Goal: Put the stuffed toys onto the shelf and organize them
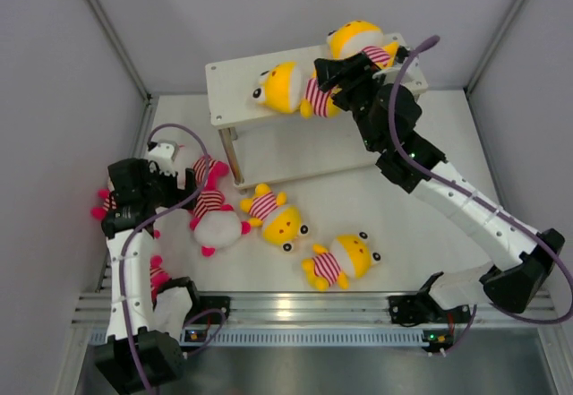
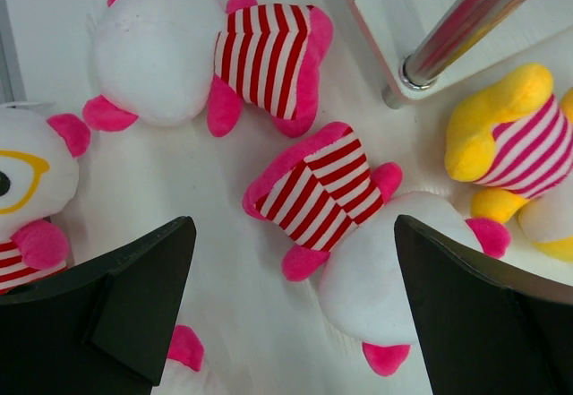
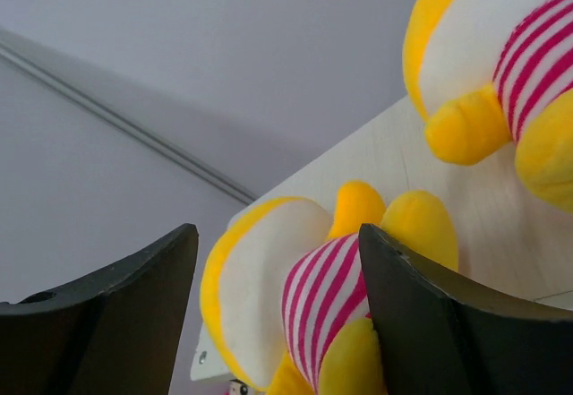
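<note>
Right wrist view: right gripper (image 3: 276, 230) jaws stand apart around a yellow doll (image 3: 295, 314) on the shelf (image 3: 380, 158), not yet closed on it; left gripper (image 2: 295, 220) jaws wide above a pink doll (image 2: 318, 189).

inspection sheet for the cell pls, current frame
Surface: white table, no marks seen.
Job's things: shelf holds two yellow dolls lying on its top board; two more yellow dolls on the table; pink dolls clustered by the left arm, partly hidden.
Clutter: nothing seen.
Grippers: left gripper open above the pink dolls; right gripper open at the shelf-top dolls.
Cables: purple cables loop along both arms.
Surroundings: grey walls, metal rail at the near edge.
</note>
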You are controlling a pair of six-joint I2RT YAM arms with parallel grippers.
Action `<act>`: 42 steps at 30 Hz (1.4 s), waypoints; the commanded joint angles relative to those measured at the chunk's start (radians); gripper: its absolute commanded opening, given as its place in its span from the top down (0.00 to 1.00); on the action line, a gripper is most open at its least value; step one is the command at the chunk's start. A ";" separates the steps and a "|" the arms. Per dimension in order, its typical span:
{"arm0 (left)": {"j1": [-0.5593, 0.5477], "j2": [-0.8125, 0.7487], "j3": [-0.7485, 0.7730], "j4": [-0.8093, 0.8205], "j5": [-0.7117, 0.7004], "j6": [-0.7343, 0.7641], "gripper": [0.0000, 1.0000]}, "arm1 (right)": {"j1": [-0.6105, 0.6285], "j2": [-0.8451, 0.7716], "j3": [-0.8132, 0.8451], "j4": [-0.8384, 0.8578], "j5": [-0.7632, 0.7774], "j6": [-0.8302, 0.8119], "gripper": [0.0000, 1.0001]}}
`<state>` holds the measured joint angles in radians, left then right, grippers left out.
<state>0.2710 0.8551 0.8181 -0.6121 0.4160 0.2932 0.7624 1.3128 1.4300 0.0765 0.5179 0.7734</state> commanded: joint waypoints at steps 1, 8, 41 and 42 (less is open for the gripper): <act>-0.004 -0.008 0.119 -0.032 0.092 0.043 0.01 | -0.002 0.060 0.092 -0.073 -0.067 -0.058 0.27; -0.007 0.033 0.400 -0.210 0.222 0.090 0.03 | -0.044 0.042 0.214 -0.208 -0.146 -0.255 0.25; -0.046 0.101 0.506 -0.225 0.237 0.080 0.06 | -0.152 0.484 0.888 -1.015 -0.710 -1.179 0.40; -0.044 0.101 0.506 -0.227 0.239 0.080 0.06 | -0.152 0.479 0.879 -1.002 -0.710 -1.168 0.56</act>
<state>0.2291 0.9771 1.3251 -0.8444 0.6563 0.3523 0.6189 1.7988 2.3421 -0.9646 -0.2436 -0.4141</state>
